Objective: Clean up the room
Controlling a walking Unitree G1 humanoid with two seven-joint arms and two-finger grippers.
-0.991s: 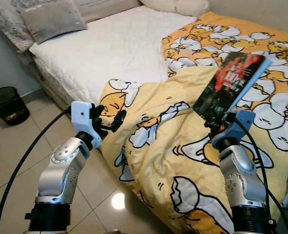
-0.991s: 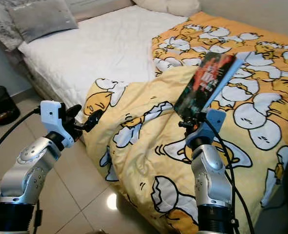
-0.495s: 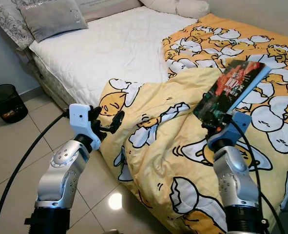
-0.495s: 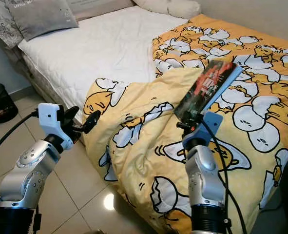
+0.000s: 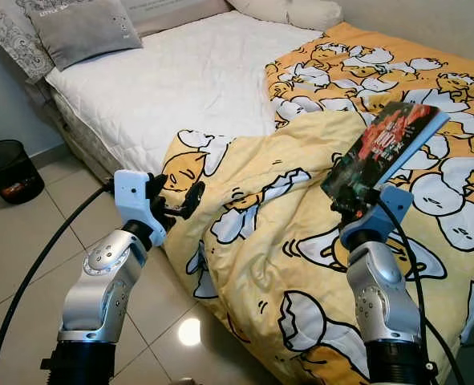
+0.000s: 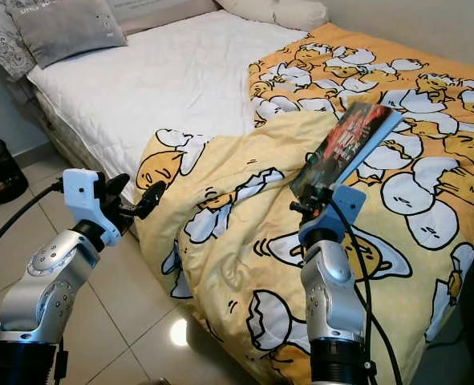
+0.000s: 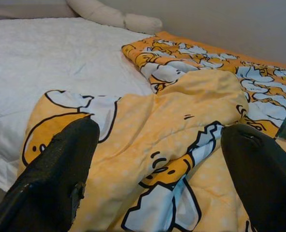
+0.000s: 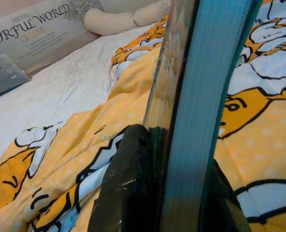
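At the right of the frame, the right claw (image 5: 350, 205) is clamped on the lower end of a book (image 5: 385, 147), holding it tilted above the yellow cartoon-print blanket (image 5: 261, 241) on the bed (image 5: 180, 80). The left claw (image 5: 180, 196), lower left of centre, has its fingers (image 7: 60, 179) spread wide with nothing between them, just beside the blanket's hanging edge. A black wastebasket (image 5: 10, 170) stands on the tiled floor (image 5: 20, 265) at the left edge.

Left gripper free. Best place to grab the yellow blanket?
Take the blanket at its folded edge by the bedside, beside the left gripper. Come in from the floor side: the fold stands raised there, and the open fingers already face it.
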